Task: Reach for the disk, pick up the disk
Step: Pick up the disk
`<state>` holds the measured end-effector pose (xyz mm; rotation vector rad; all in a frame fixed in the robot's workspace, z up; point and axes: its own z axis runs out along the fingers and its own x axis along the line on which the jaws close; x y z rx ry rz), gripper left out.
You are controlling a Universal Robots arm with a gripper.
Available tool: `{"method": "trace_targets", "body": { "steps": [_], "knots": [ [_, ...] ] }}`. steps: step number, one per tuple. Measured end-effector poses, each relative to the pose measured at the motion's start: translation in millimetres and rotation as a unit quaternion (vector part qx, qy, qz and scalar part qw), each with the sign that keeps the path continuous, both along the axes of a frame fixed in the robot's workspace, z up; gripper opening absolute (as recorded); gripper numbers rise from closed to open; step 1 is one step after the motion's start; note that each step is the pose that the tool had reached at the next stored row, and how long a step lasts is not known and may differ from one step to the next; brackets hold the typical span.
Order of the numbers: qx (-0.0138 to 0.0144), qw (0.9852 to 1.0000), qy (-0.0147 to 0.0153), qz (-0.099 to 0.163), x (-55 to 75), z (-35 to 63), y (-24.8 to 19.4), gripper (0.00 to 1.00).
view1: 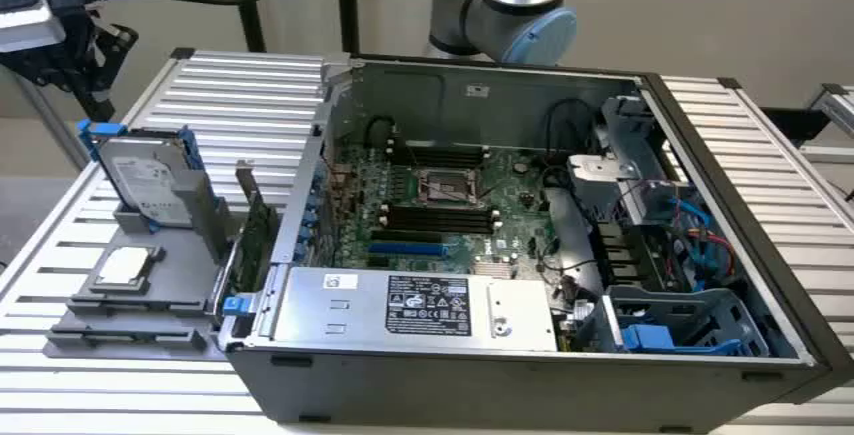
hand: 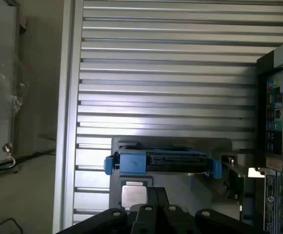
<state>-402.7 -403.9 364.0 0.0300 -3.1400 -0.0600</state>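
The disk (view1: 144, 181) is a silver-grey hard drive with a white label and blue rails. It stands upright in a grey holder (view1: 180, 223) on the slatted table, at the exterior view's left beside the open computer case. In the wrist view the disk (hand: 163, 162) appears edge-on, its blue rails at both ends. My gripper (hand: 156, 196) hangs above the table some way from the disk, its black fingers (hand: 151, 200) pressed together and holding nothing. The arm's grey and blue joint (view1: 521, 5) rises behind the case.
A small square silver chip (view1: 123, 267) lies on the grey holder in front of the disk, also seen as the chip (hand: 134, 195) near my fingers. The open computer case (view1: 534, 225) holds a motherboard and a silver box with a black label (view1: 427, 305). Bare slatted table (hand: 165, 73) lies beyond the disk.
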Motion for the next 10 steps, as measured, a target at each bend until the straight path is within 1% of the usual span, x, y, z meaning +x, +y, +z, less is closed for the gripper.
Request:
{"method": "trace_targets", "body": {
  "steps": [10],
  "knots": [
    [0.0, 1.0, 0.0, 0.0, 0.0, 0.0, 0.0, 0.11]
  ]
}}
